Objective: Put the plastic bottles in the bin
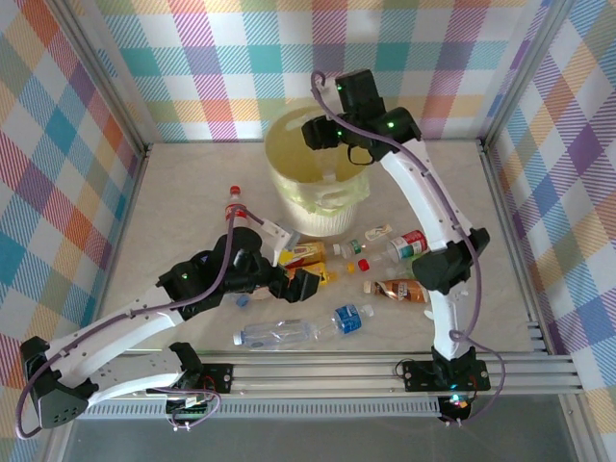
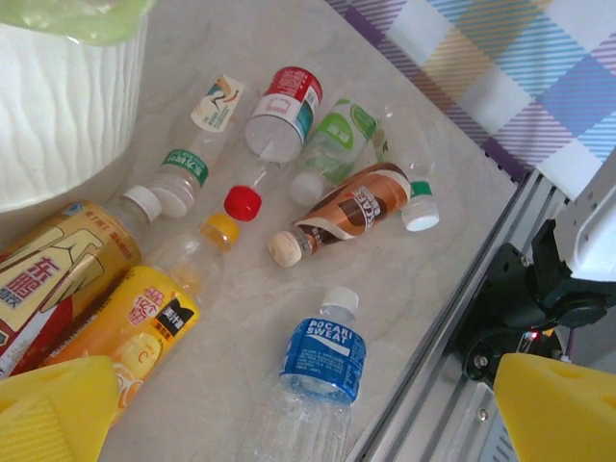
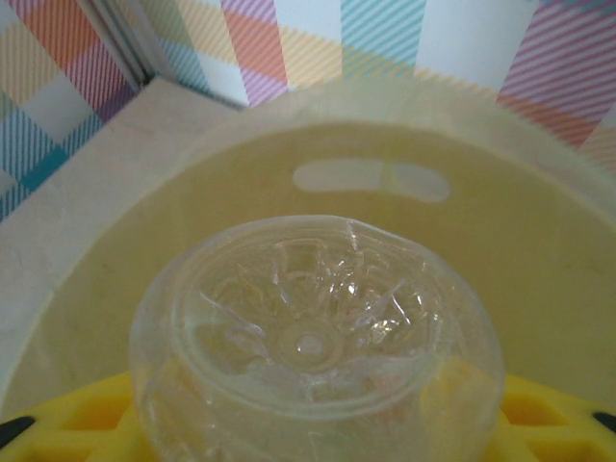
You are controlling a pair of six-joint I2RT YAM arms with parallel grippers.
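Observation:
My right gripper (image 3: 318, 428) is shut on a clear plastic bottle (image 3: 313, 327) whose ribbed base faces the camera. It hangs over the open mouth of the pale-yellow bin (image 3: 500, 260); from above that gripper (image 1: 324, 132) is over the bin (image 1: 322, 210). My left gripper (image 2: 318, 414) is open, its yellow fingers (image 2: 53, 409) spread wide above a blue-labelled clear bottle (image 2: 324, 361) lying on the table. Beyond it lie a brown-labelled bottle (image 2: 351, 210), a red-labelled one (image 2: 286, 108), a green-labelled one (image 2: 337, 142) and two with orange and yellow labels. The left gripper (image 1: 304, 284) hangs high above these.
A red-capped bottle (image 1: 234, 200) lies alone left of the bin. A red cap (image 2: 243, 202) is on the red-labelled bottle. The metal rail (image 1: 385, 371) runs along the table's near edge, close to the blue-labelled bottle (image 1: 349, 319). Checked walls close in the table.

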